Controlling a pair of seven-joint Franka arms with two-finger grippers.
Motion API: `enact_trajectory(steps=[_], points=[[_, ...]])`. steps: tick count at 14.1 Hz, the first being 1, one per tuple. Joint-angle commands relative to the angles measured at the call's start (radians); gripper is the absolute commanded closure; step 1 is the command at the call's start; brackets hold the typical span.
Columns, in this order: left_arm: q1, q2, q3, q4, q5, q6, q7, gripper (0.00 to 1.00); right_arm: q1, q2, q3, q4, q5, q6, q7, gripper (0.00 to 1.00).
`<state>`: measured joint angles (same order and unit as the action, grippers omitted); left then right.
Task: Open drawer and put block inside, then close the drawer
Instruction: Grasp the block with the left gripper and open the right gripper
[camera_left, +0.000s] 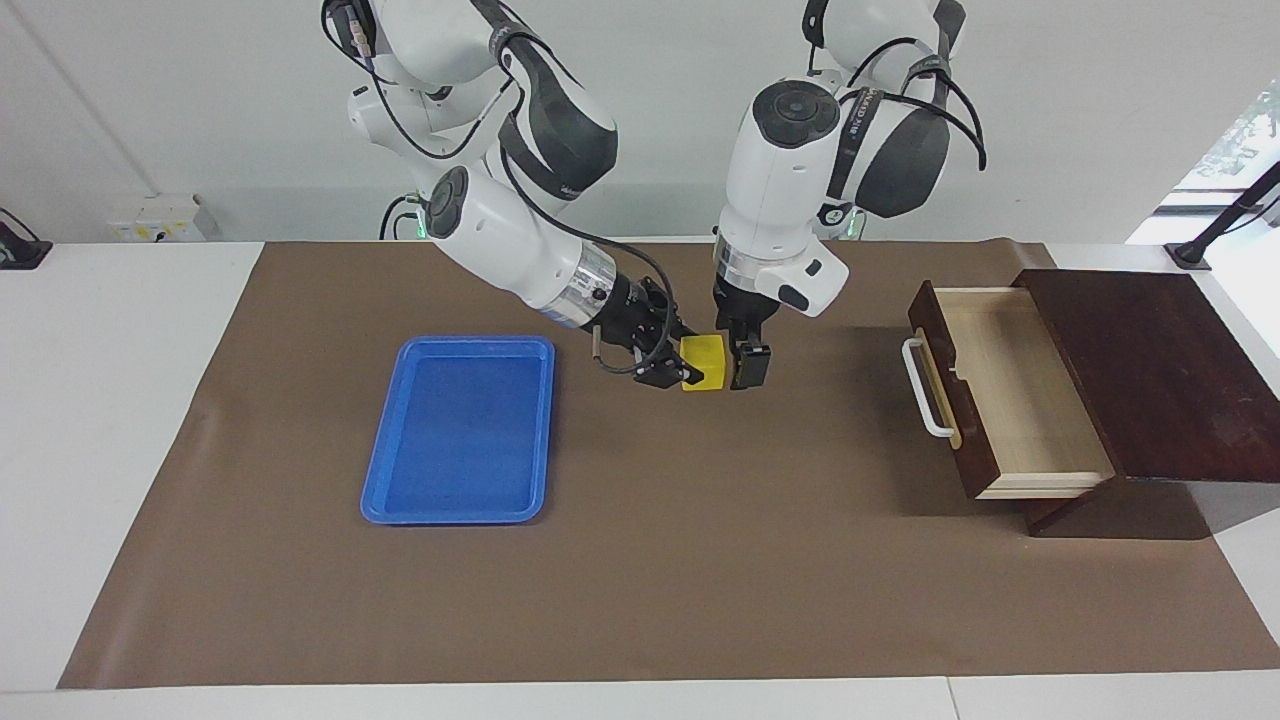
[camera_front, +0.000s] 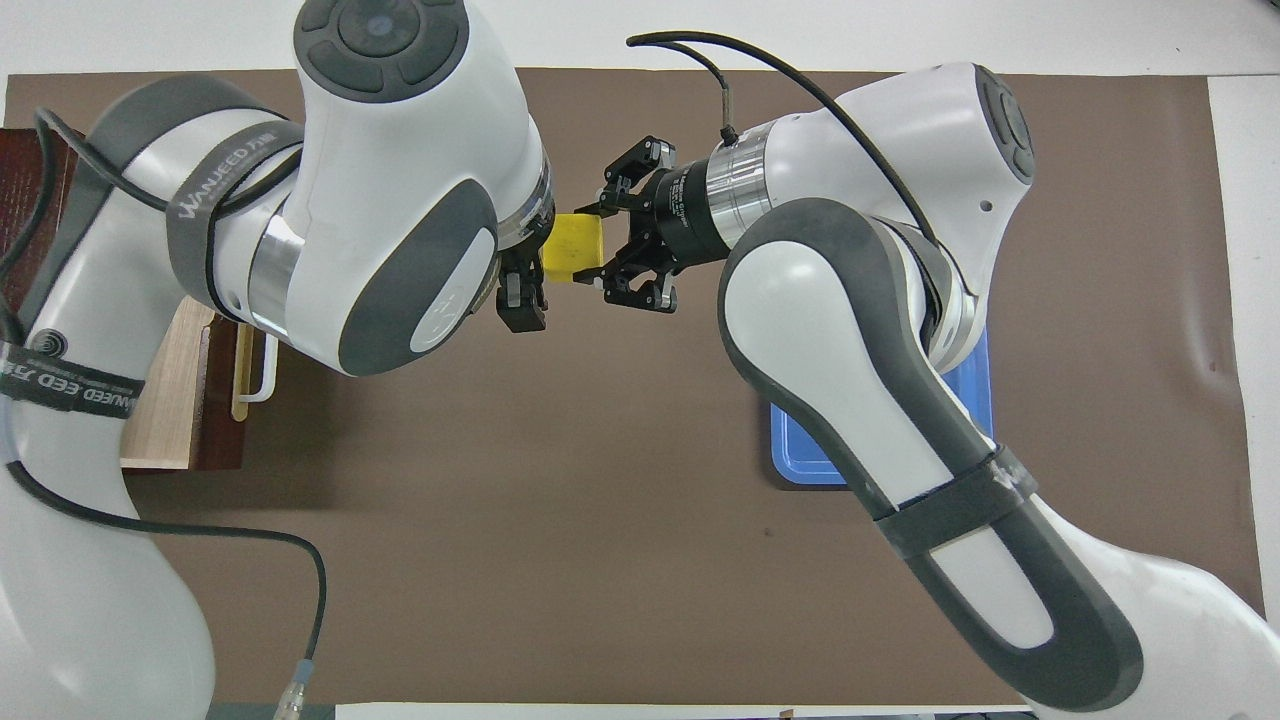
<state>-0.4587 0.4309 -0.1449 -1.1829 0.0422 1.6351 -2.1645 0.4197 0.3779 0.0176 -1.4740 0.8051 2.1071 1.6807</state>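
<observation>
Yellow block (camera_left: 706, 362) rides clamped in our right claw (camera_left: 672, 374) above the counter; the left claw (camera_left: 748, 366) gapes beside it. We'd close squarely before releasing, drawer (camera_left: 1010, 390) already open.

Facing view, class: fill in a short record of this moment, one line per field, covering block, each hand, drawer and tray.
block: yellow block, in the air over the brown mat
right hand: shut on the block
left hand: open, right beside the block
drawer: pulled open, nothing inside
tray: blue, toward the right arm's end
</observation>
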Motion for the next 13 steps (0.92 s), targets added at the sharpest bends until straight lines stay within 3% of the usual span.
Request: enact_trajectory(steps=[1, 13], points=[[-0.021, 0.015, 0.015, 0.039, -0.01, -0.029, -0.011, 0.0, -0.001, 0.006, 0.002, 0.011, 0.017, 0.014, 0.019, 1.0], [-0.034, 0.016, 0.015, 0.037, -0.008, -0.021, -0.02, 0.0, 0.013, 0.006, 0.002, 0.011, 0.02, 0.011, 0.019, 1.0]])
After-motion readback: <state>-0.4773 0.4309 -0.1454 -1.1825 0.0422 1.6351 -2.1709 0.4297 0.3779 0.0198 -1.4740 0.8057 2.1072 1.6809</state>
